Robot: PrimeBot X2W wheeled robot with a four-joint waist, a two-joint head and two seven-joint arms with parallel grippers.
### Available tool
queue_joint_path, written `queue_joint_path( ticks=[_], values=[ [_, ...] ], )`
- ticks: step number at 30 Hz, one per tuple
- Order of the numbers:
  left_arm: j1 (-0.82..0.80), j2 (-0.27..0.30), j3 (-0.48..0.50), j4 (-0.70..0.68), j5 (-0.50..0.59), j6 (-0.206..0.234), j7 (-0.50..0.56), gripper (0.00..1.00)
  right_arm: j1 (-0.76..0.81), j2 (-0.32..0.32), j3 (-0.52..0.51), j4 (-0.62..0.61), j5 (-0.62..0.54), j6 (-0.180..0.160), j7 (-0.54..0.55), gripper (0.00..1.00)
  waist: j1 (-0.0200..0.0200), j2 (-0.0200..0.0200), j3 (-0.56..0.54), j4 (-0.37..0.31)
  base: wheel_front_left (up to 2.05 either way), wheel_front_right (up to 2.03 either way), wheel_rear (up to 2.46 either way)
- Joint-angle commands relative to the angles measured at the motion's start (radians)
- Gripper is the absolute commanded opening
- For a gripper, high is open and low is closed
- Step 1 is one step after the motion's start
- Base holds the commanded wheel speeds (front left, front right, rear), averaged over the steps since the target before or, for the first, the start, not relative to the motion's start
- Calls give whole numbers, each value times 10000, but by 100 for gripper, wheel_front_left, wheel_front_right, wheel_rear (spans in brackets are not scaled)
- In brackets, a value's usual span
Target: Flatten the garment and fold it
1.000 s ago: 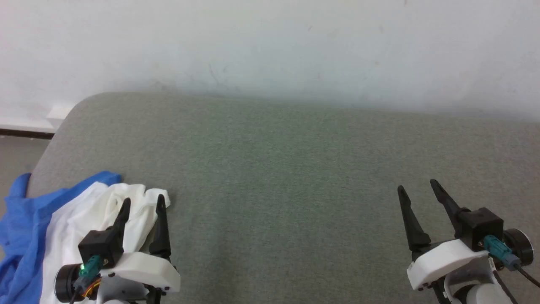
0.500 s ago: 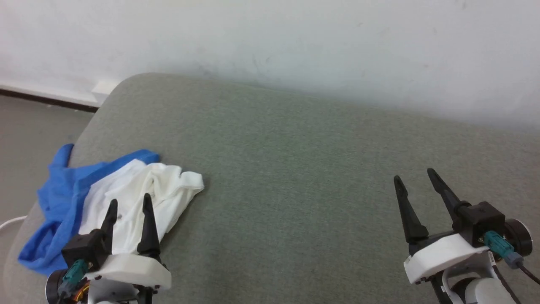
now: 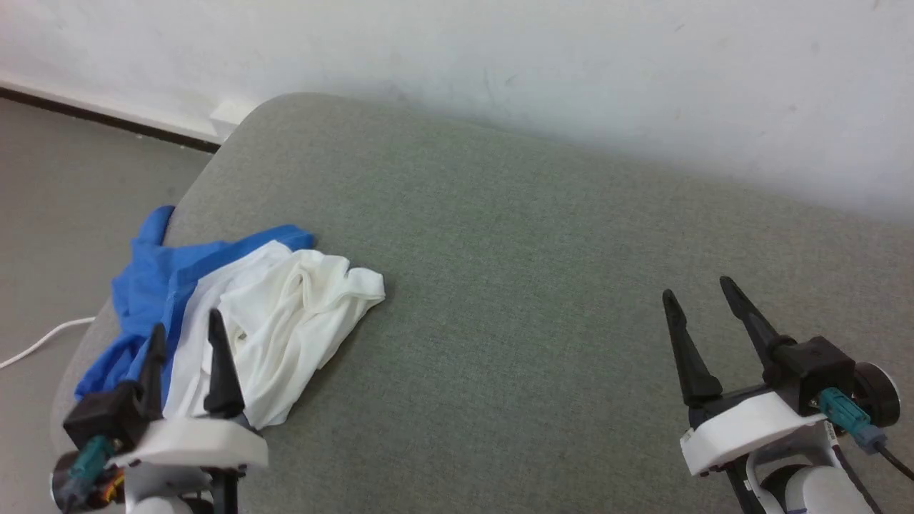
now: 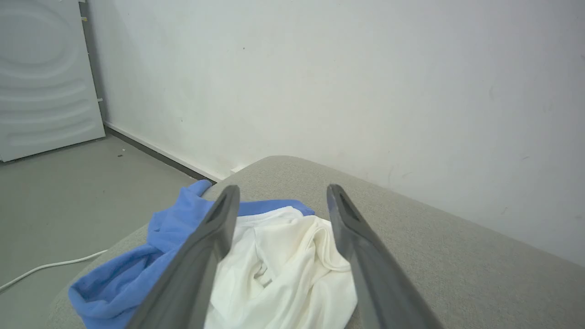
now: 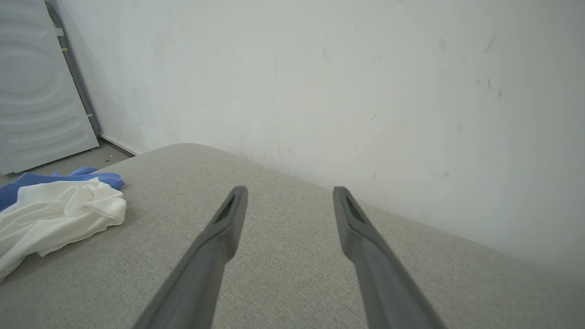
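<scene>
Lying crumpled at the left edge of the grey upholstered surface (image 3: 500, 285), not far from its rounded far-left corner, the garment (image 3: 285, 321) is a bunched heap rather than a flat shirt. Its white body is wrinkled into folds on the side toward the middle of the surface. Its bright blue sleeve fabric is piled along the left edge, and part of it droops over that edge toward the floor (image 3: 64, 214).

The left gripper (image 3: 186, 321) is at the near-left corner with its two dark fingers spread apart and nothing between them. In the head view its tips overlap the near part of the heap, around the seam where blue meets white. Whether they touch the cloth cannot be told. The left wrist view frames the white folds between the parted fingers of the left gripper (image 4: 283, 189).

The right gripper (image 3: 697, 288) is toward the near-right part of the surface, over bare grey fabric. It is likewise wide apart, empty, and well away from the shirt.

A white wall (image 3: 500, 57) runs along the far edge. A white cable (image 3: 43, 339) lies on the floor left of the surface, and a white moulded panel (image 4: 45, 77) stands beyond it.
</scene>
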Motion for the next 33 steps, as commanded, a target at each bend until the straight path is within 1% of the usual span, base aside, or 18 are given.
queue_joint_path(
  ticks=[1, 5, 10, 13, 15, 20, 24, 28, 30, 33],
  values=[
    [-400, -12, 183, -116, 13, -47, -127, 100, -194, 18, 74, -89, 8, -6, 33, 100, 0, -1, 169, 129, 0, 0, 0],
    [-1011, -13, 430, -170, 87, -204, -210, 100, -336, -93, 198, -191, 28, -6, 152, 100, 0, -1, 546, 132, 0, 0, 0],
    [-1975, 87, 759, 172, 12, -390, -294, 100, -537, -320, 381, -304, -4, -7, 323, 100, 0, -1, 1009, -3, 0, 0, 0],
    [-2754, 446, 842, 863, -17, -513, -304, 100, -666, -490, 495, -354, 30, -7, 436, 100, 0, -1, 1354, -162, 0, 0, 0],
    [-3350, 800, 829, 1411, -84, -639, -120, 100, -743, -586, 548, -396, 61, -7, 506, 100, 0, -1, 1590, -271, 0, 0, 0],
    [-4648, 1845, 614, 3176, -89, -885, 1170, 100, -945, -820, 732, -500, 155, -7, 674, 100, 0, -1, 2138, -555, 0, 0, 0],
    [-5397, 2511, 344, 4779, -201, -1074, 2545, 100, -1096, -926, 802, -547, 249, -8, 741, 100, 0, -1, 2511, -726, 0, 0, 0],
    [-5950, 2831, 208, 6216, -547, -1198, 3887, 100, -1226, -1008, 915, -577, 365, -8, 784, 100, 0, -1, 2833, -820, 0, 0, 0],
    [-6177, 2887, 234, 6819, -846, -1248, 4502, 100, -1300, -1089, 1001, -607, 384, -8, 732, 100, 0, -1, 2953, -833, 0, 0, 0],
    [-6391, 3020, 98, 7711, -1156, -1313, 5749, 100, -1388, -1164, 1112, -621, 417, -8, 709, 100, 0, -1, 3105, -839, 0, 0, 0]
  ],
)
